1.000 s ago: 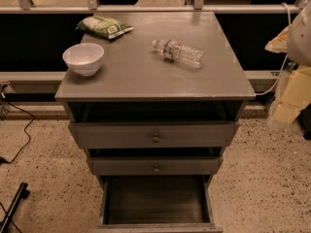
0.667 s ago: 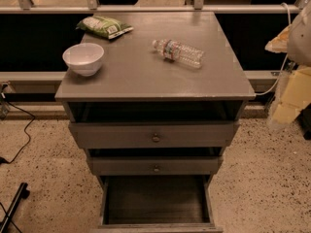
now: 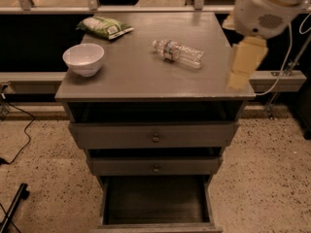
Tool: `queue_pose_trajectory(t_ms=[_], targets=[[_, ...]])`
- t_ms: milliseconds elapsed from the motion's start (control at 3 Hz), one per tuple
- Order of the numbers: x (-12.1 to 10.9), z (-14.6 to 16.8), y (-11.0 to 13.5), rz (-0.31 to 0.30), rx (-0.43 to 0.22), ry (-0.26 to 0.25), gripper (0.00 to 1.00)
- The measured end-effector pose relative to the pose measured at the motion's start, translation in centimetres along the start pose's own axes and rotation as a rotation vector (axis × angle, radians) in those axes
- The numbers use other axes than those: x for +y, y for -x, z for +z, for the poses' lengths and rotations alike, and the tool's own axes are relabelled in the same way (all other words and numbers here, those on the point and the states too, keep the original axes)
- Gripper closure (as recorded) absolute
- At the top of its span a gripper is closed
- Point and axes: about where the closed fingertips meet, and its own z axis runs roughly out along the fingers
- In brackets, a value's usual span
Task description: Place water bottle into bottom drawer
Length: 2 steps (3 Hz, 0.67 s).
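Note:
The water bottle [image 3: 179, 52], clear with a white cap and a red-and-teal band, lies on its side on the grey cabinet top [image 3: 146, 79], right of centre. The bottom drawer [image 3: 155, 203] is pulled out below, its dark interior holding nothing. My gripper [image 3: 245, 64], pale yellow under the white arm [image 3: 265, 8], hangs over the cabinet's right edge, to the right of the bottle and apart from it. It holds nothing.
A white bowl [image 3: 83, 58] stands at the top's left edge. A green snack bag [image 3: 106, 27] lies at the back left. Two shallower knobbed drawers [image 3: 154, 136] sit slightly open above the bottom one. A cable [image 3: 19, 135] runs over the floor at left.
My arm and gripper have swung left from beside the cabinet to over its right edge, closer to the bottle. The bottle, bowl and drawers have not moved.

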Motion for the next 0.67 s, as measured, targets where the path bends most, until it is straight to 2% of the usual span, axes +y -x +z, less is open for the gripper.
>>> queue_pose_trajectory(t_ms=[333, 667], targets=[[-5.5, 2.3, 3.9, -0.009, 0.017, -0.005, 0.00], [-9.9, 6.6, 5.8, 0.019, 0.034, 0.027, 0.00]])
